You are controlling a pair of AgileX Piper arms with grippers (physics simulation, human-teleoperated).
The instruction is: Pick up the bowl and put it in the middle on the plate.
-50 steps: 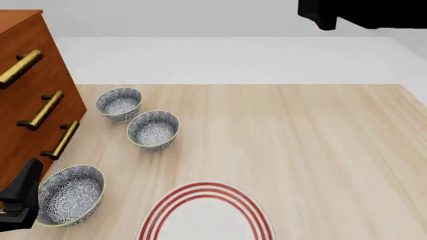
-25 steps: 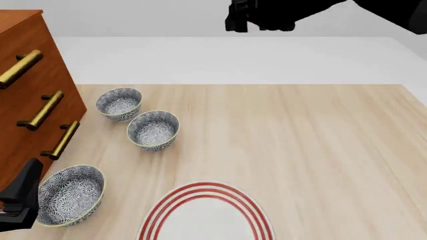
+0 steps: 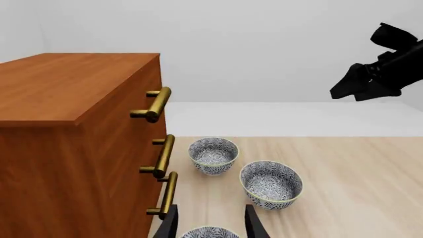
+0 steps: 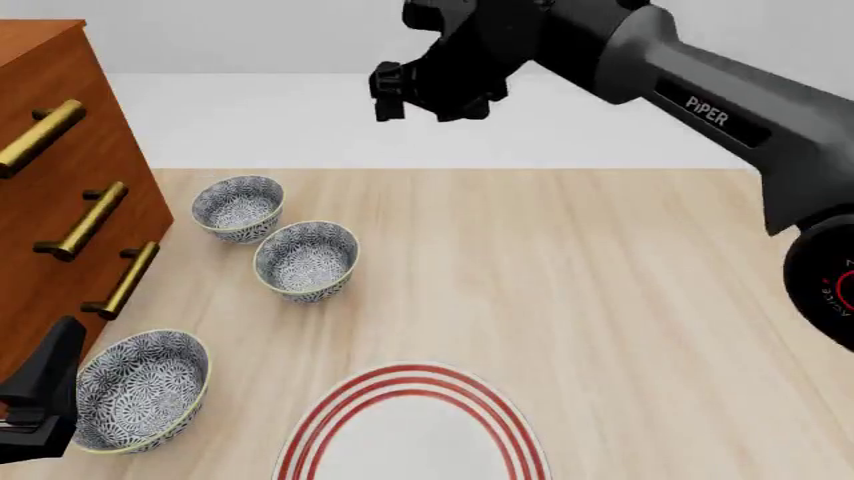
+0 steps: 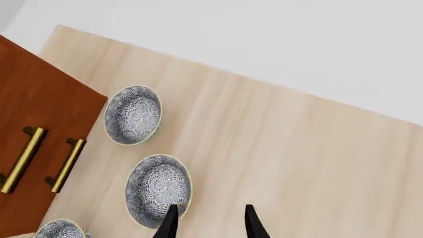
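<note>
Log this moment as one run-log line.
right hand: open, empty, above table's far side | left hand: idle by nearest bowl | plate: bare | three bowls untouched

Pale matt wood-grain table (image 4: pixel 601 300), reddish wooden cabinet (image 4: pixel 54 200), brass-like handles (image 4: pixel 83 222), seemingly glazed patterned bowl (image 4: pixel 307 260)

the right arm (image 4: pixel 694 90) reaches in from the right side, stretched high across toward the table's far edge, its gripper (image 4: pixel 424 100) raised well above the surface with fingers parted and nothing between them. the left gripper (image 4: pixel 40 400) sits low at the table's near left corner, fingers apart, empty.
</note>
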